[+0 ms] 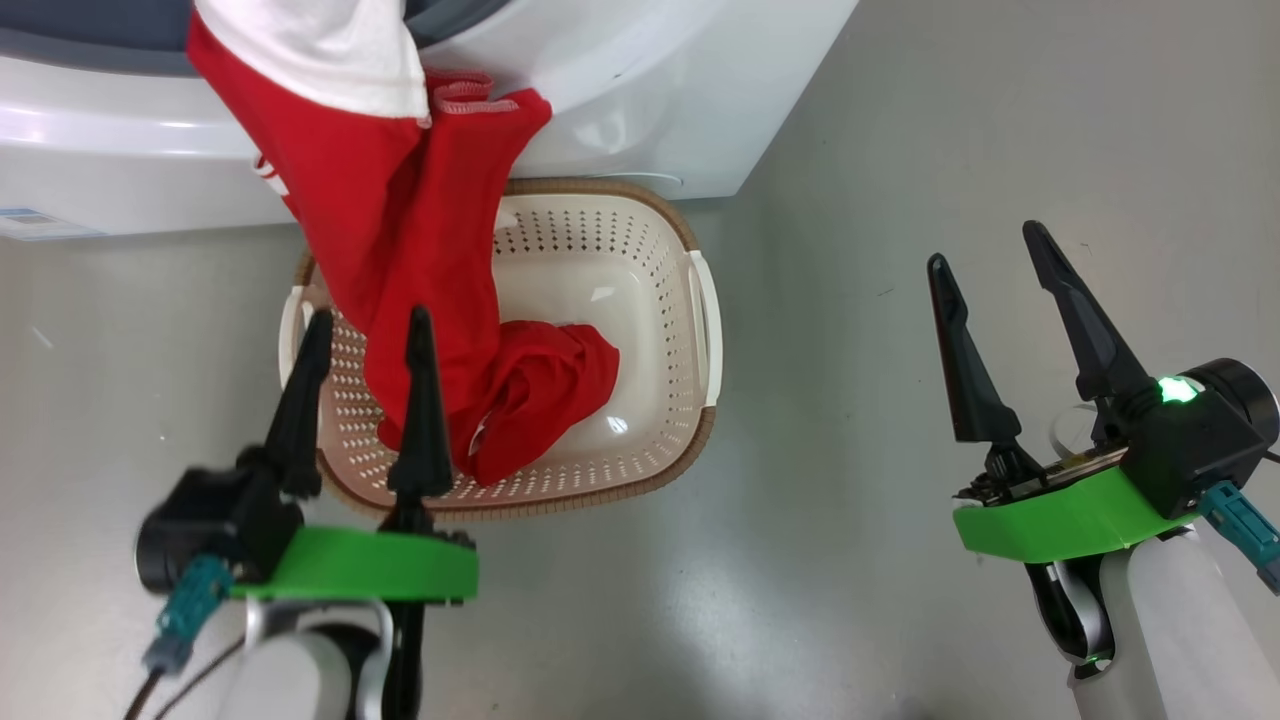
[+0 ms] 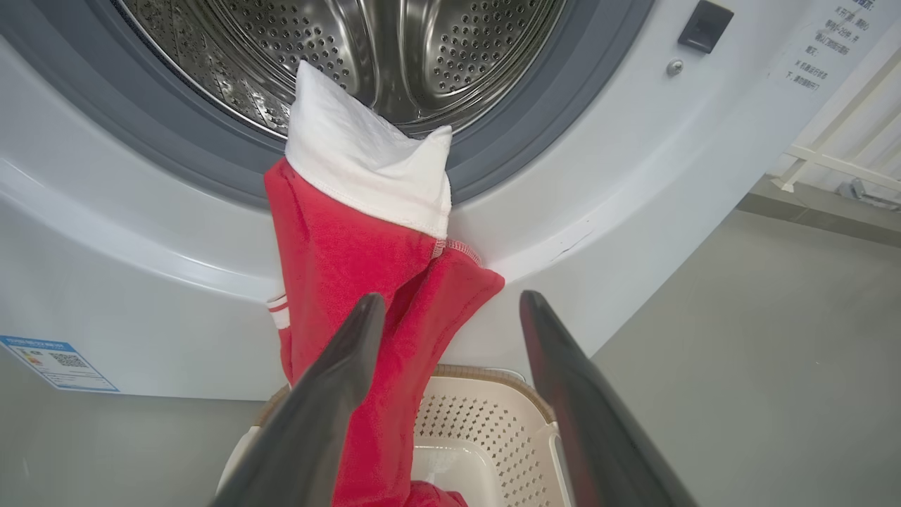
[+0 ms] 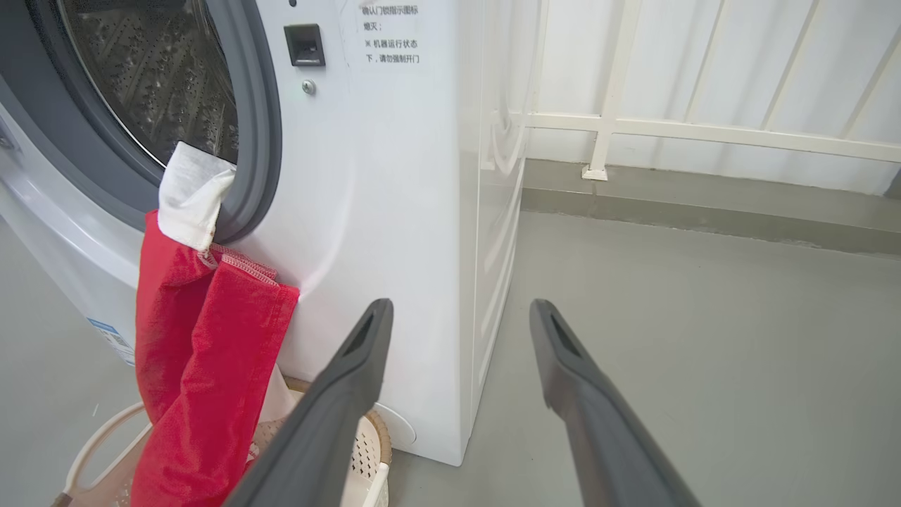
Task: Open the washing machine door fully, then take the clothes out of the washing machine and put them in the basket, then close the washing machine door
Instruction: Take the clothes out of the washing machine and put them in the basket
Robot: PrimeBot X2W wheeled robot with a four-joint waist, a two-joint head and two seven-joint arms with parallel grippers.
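Red soft garments with a white panel (image 1: pixel 400 230) hang from the white front-loading washing machine (image 1: pixel 620 90) into the cream perforated plastic basket (image 1: pixel 662 300); left gripper (image 1: pixel 371 314) and right gripper (image 1: pixel 984 244) both gape wide, empty.

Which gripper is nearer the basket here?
Left. The left gripper hangs open at the basket's left rim, beside the draped clothes; the right gripper is open off to the basket's right, above the floor.

The clothes (image 1: pixel 400 230) are soft, matt red cloth with a white panel. At twelve o'clock in my left wrist view the drum (image 2: pixel 394 49) is shiny perforated steel, ringed by a matt grey rubber gasket (image 2: pixel 535 120). The washing machine (image 1: pixel 620 90) shell is glossy white. The basket (image 1: pixel 650 290) is cream perforated plastic with a brown woven-look rim.
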